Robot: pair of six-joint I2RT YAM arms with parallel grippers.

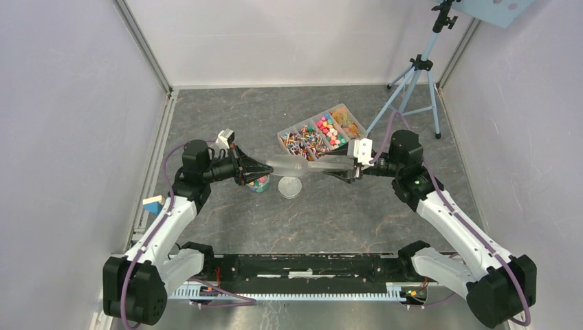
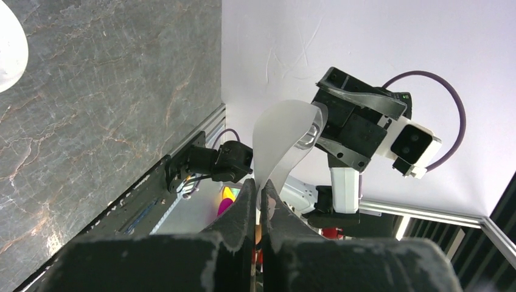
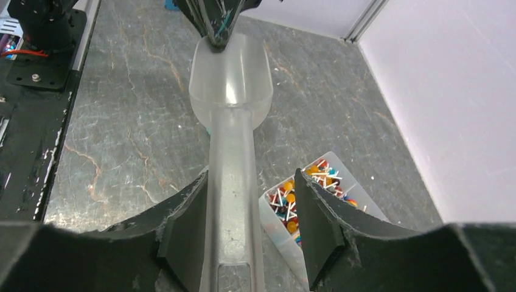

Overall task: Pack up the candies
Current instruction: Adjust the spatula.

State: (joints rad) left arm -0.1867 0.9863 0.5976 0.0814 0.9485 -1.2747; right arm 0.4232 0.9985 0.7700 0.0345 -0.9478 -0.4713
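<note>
- Two grippers meet on one translucent scoop [image 1: 302, 165]; the left gripper [image 1: 265, 168] is clenched on its bowl rim.
- Scoop lies left-right, bowl leftward.
- Right gripper [image 3: 251, 182]: jaws released, loose around the handle.
- Candies [image 1: 320, 134] fill a tray [image 1: 283, 137] just beyond, its length running near-left to far-right.

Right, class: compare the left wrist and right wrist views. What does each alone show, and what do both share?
Only left wrist: the right arm's camera. Only right wrist: the tray of candies, and the handle of the scoop between the right pincer's open jaws. Both: the scoop's bowl, pinched by the left pincer, the table and the base rail.
</note>
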